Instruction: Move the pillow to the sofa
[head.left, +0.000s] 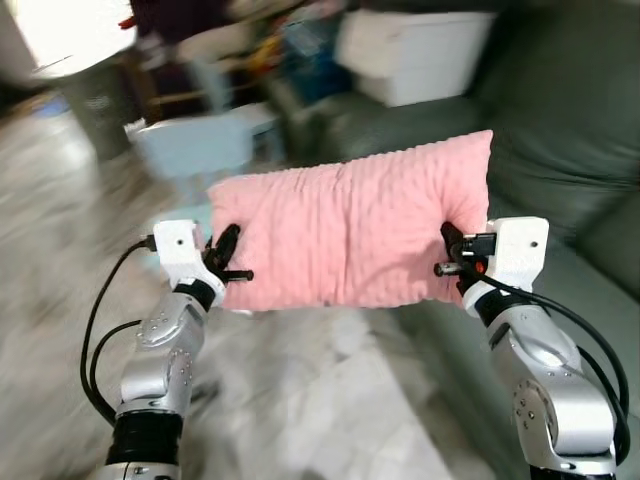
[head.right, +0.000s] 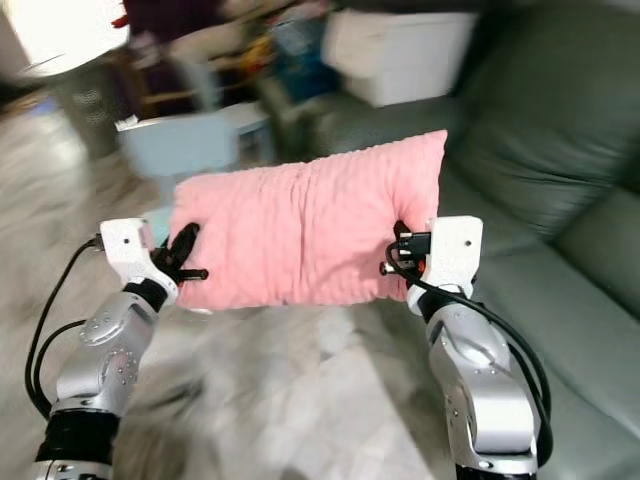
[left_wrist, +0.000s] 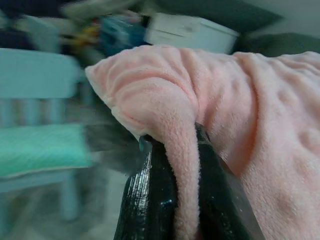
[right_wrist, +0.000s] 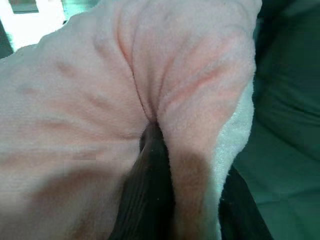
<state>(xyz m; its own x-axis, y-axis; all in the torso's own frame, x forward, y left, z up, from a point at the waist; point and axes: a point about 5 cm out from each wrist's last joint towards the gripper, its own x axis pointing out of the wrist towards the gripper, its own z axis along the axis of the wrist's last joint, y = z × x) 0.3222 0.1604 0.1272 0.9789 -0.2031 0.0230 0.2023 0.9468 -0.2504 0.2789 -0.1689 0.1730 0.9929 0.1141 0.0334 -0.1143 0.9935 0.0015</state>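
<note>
Pink plush rectangular pillow is up in the air, held lengthwise between both arms in front of the robot, clear of the floor. Left gripper is clamped on the pillow's left short edge; in the left wrist view a fold of pink fabric is pinched between the two black fingers. Right gripper is clamped on the right short edge, fabric bunched around its fingers in the right wrist view. Pillow sits roughly level, right end slightly higher. Dark grey-green leather sofa is just to the right and behind, its seat cushion under the right arm; pillow not touching it. Pale marble-look tiled floor below. Light blue small chair and white plastic storage box behind the pillow, both blurred.
</note>
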